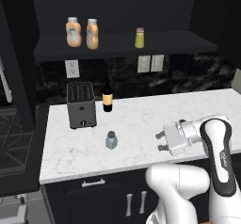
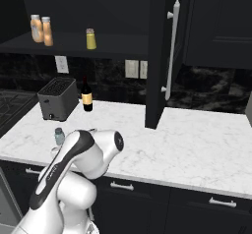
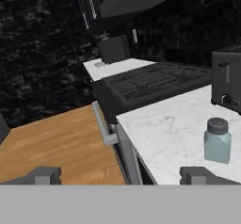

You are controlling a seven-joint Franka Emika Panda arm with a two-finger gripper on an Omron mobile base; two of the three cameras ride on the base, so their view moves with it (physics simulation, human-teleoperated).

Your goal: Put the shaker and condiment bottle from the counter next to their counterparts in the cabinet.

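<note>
Seen from the left base view, with the toaster (image 1: 81, 104) as landmark, standing at the back left of the white marble table (image 1: 141, 124).

Up on the cabinet shelf (image 1: 122, 46), above the toaster: two orange condiment bottles (image 1: 73, 32) (image 1: 92, 34) side by side, close together, upright. Farther right along the same shelf, well apart from them: a small yellow-green shaker (image 1: 140, 38), also upright.

Just right of the toaster, close but not touching: a dark wine bottle (image 1: 108, 96) with a yellowish label, upright.

In front of the toaster and slightly right, out on the open marble: the pale blue-grey shaker (image 1: 111, 140) with its grey cap, upright, alone, apart from toaster and wine bottle alike.

Farther right again, over the front part of the table: the hand (image 1: 161, 141), turned sideways so its fingers point left toward the blue-grey shaker, spread wide and gripping nothing. A clear gap between fingertips and shaker.

From the right base view: toaster (image 2: 57, 98) at left, wine bottle (image 2: 87, 96) beside it, blue-grey shaker (image 2: 59, 136) in front, partly behind the arm. An open dark cabinet door (image 2: 160, 51) with a silver handle to the right.

From the hand view: blue-grey shaker (image 3: 217, 140) low at right on the marble, toaster (image 3: 227, 79) behind it, a stove top (image 3: 150, 82) beyond the table edge.
</note>
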